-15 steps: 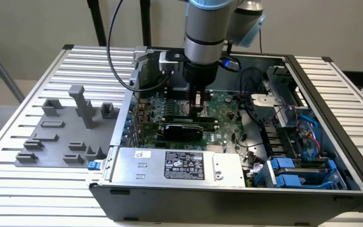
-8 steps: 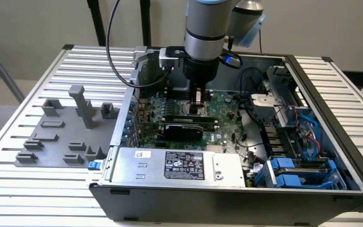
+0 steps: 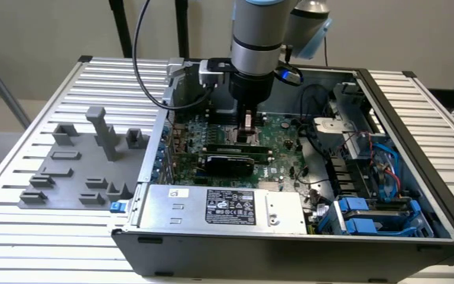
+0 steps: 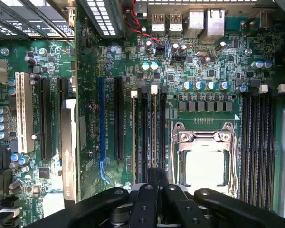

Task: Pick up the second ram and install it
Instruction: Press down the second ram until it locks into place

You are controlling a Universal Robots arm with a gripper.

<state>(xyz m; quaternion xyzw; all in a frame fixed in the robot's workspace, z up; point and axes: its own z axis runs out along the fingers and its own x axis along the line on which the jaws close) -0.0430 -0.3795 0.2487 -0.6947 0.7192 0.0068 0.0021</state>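
Observation:
My gripper reaches down into the open computer case, low over the green motherboard. In the wrist view its black fingers stand close together, shut on the second ram. The ram appears edge-on as a thin pale strip running along a memory slot beside the silver processor, with a white latch at its far end. I cannot tell whether it is fully seated. Another stick stands edge-on in a parallel slot close by.
A black expansion card lies across the board just in front of the gripper. The grey power supply fills the case's front. Grey fixture blocks sit outside the case on the exterior view's left. Cables and blue drive bays crowd the right.

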